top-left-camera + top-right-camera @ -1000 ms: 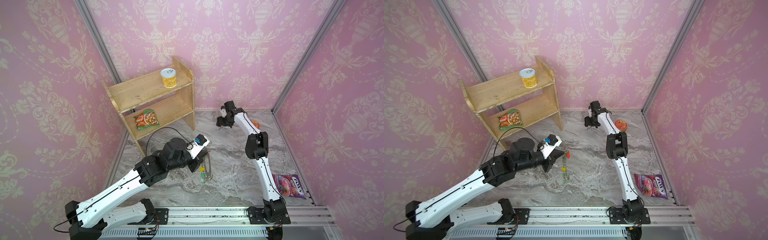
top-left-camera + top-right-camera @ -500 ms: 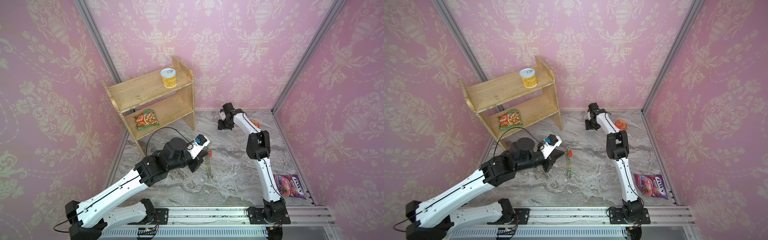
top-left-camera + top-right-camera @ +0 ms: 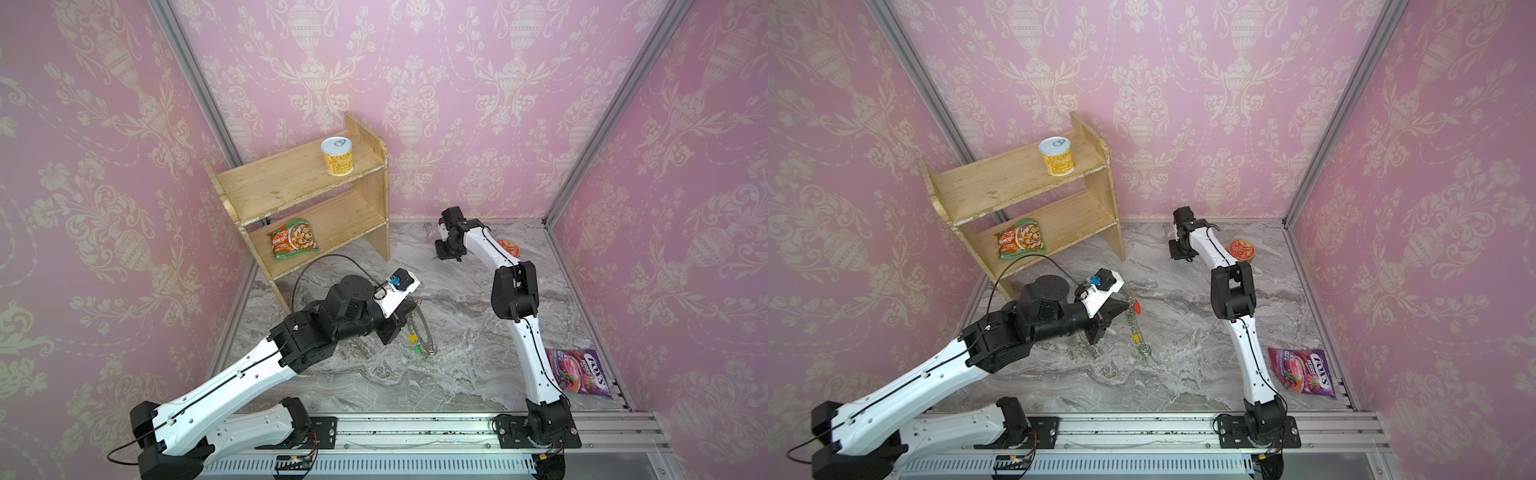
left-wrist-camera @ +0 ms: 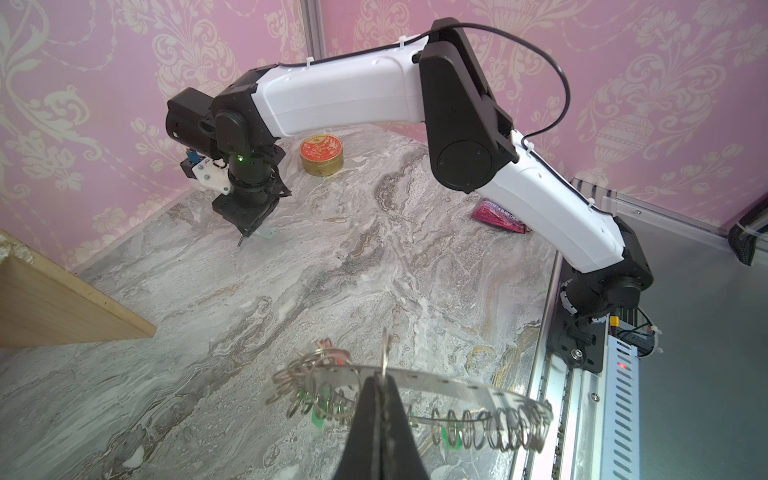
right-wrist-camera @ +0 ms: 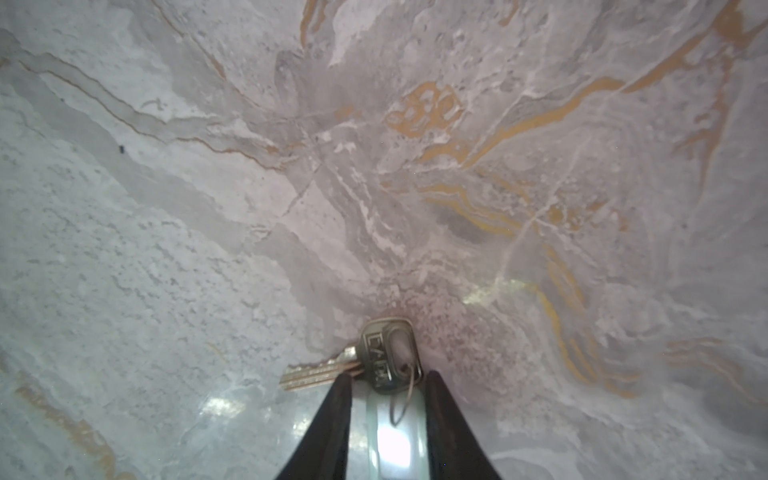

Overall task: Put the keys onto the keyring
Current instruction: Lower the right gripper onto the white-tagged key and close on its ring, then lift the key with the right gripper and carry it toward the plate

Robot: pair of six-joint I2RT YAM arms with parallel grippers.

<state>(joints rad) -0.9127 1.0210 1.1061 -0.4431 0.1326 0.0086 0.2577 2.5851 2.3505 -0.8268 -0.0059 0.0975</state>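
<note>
Left gripper (image 4: 380,376) clenched on keyring (image 4: 457,383) rim, ring tilted steeply. Right gripper (image 5: 388,378) grasping key (image 5: 376,353) by pale tag (image 5: 395,444).

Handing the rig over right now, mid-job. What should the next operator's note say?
Left gripper: shut on the keyring rim, holding it on edge.
Right gripper: jaws straddle the white tag of a silver key lying at the far side of the table; grip unconfirmed.
Done: red tag, yellow tag and green tag hang from the keyring.
Still to do: secure that key, carry it over, hook it on.
</note>
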